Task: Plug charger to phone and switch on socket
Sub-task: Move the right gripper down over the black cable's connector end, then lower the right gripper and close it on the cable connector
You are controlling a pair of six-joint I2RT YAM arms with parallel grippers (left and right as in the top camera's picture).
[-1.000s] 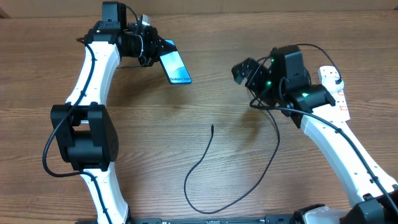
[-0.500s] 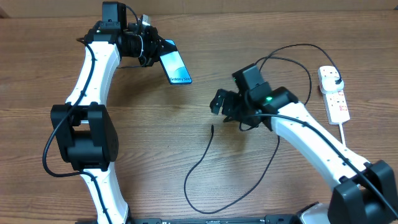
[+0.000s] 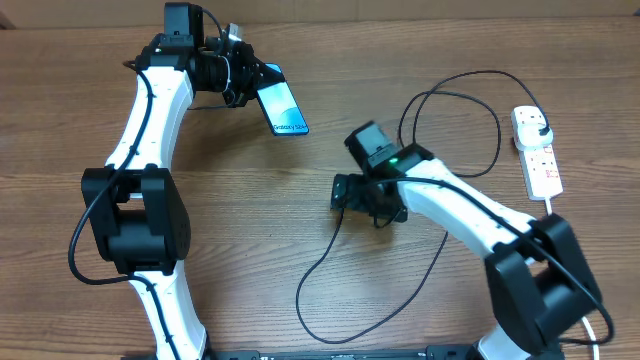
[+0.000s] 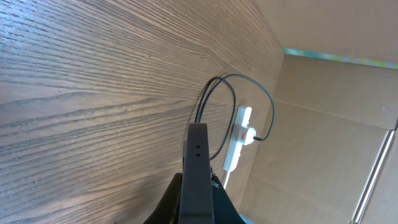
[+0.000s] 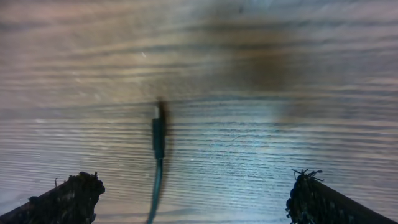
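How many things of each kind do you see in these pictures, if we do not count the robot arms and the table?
Phone: 1
Black cable: 1
White power strip: 1
Total: 3

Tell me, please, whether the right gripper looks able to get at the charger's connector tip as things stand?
Probably yes. In the right wrist view the charger's connector tip lies bare on the table, between the open fingers of the right gripper, with nothing over it.
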